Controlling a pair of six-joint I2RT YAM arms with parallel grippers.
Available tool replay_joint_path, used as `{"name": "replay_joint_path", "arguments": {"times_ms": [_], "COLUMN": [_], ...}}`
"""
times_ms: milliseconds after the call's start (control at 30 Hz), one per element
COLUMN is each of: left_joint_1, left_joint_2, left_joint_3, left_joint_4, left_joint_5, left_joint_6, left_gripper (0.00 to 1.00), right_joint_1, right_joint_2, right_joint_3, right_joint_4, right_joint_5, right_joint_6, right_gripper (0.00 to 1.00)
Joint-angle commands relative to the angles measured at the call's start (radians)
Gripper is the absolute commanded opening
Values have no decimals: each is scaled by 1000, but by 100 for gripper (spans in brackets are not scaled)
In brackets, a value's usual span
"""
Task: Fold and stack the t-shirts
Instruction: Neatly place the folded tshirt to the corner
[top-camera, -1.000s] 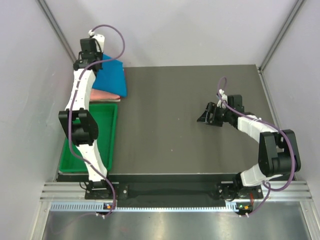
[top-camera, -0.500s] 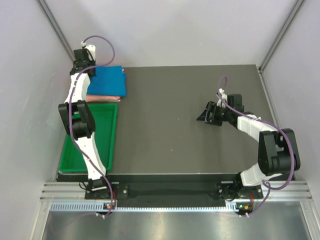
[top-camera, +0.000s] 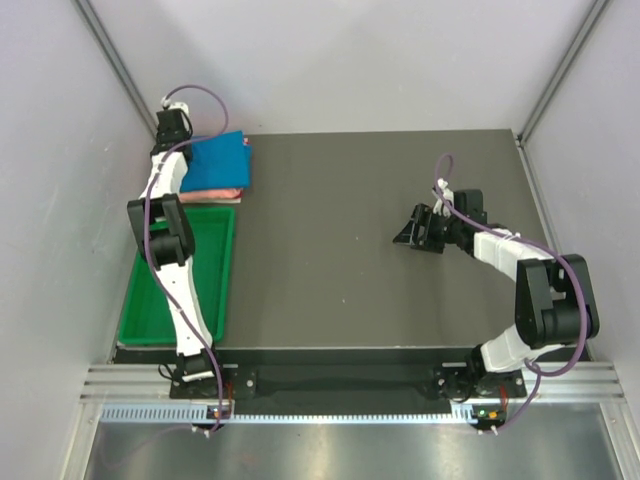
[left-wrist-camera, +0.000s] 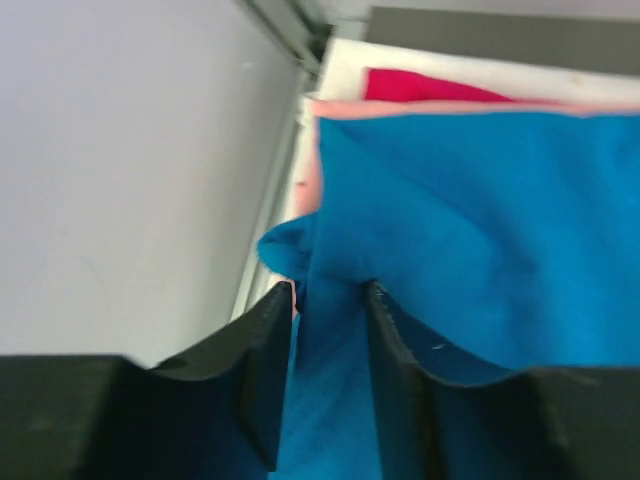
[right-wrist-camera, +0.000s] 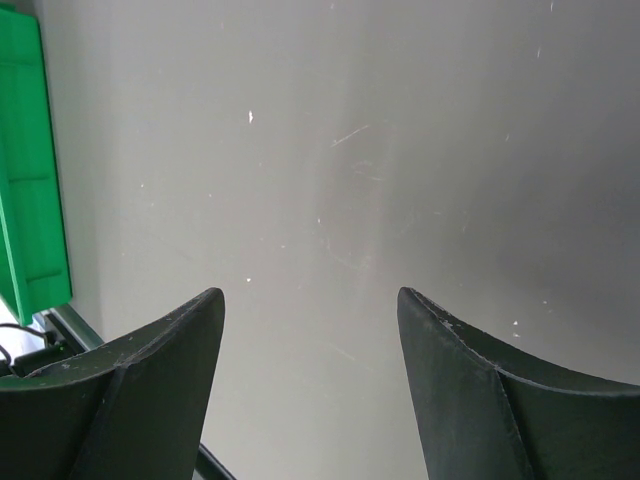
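Note:
The bright blue t-shirt (top-camera: 220, 160) lies folded on top of the salmon pink t-shirt (top-camera: 212, 191) at the table's far left corner. Only a pink strip shows under the blue one. My left gripper (top-camera: 179, 146) reaches to the stack's left edge. In the left wrist view its jaws stand parted, open, around a raised fold of the blue t-shirt (left-wrist-camera: 480, 220). A salmon pink edge (left-wrist-camera: 309, 160) peeks out beside that fold. My right gripper (top-camera: 408, 236) hovers open over bare table at the right, with nothing between its fingers (right-wrist-camera: 160, 370).
A green plastic tray (top-camera: 222, 285) stands along the left edge, just in front of the stack, and its rim (right-wrist-camera: 30, 180) shows in the right wrist view. White and red cloth (left-wrist-camera: 420, 88) lies past the shirts. A grey wall and frame post (left-wrist-camera: 285, 25) stand close by.
My left arm has moved a little left and toward the front and come down. The blue t-shirt went from hanging bunched to lying flat on the pink one. The left jaws have parted. The right arm stayed still.

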Motion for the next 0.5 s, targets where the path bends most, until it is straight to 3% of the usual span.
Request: {"name": "replay_joint_path", "arguments": {"times_ms": [0, 33, 133, 267, 467], "left_joint_1": [7, 7, -2, -43, -112], "left_joint_2": [3, -8, -70, -135, -184], "left_joint_3": [92, 91, 93, 88, 82], "left_joint_4": [54, 47, -13, -104, -210], "left_joint_5": [-139, -139, -127, -108, -245], "left_joint_6": [-50, -67, -133, -167, -210], "left_gripper": [42, 50, 55, 56, 56], "right_joint_1": [-7, -7, -7, -6, -7], "right_joint_2": [-1, -2, -4, -5, -27], "right_joint_3": [38, 38, 40, 43, 34], "right_joint_4": [56, 56, 52, 47, 49], "right_joint_5": [-9, -9, -9, -9, -13], "right_joint_6": [1, -2, -3, -3, -5], "right_gripper": [70, 70, 70, 70, 71]}}
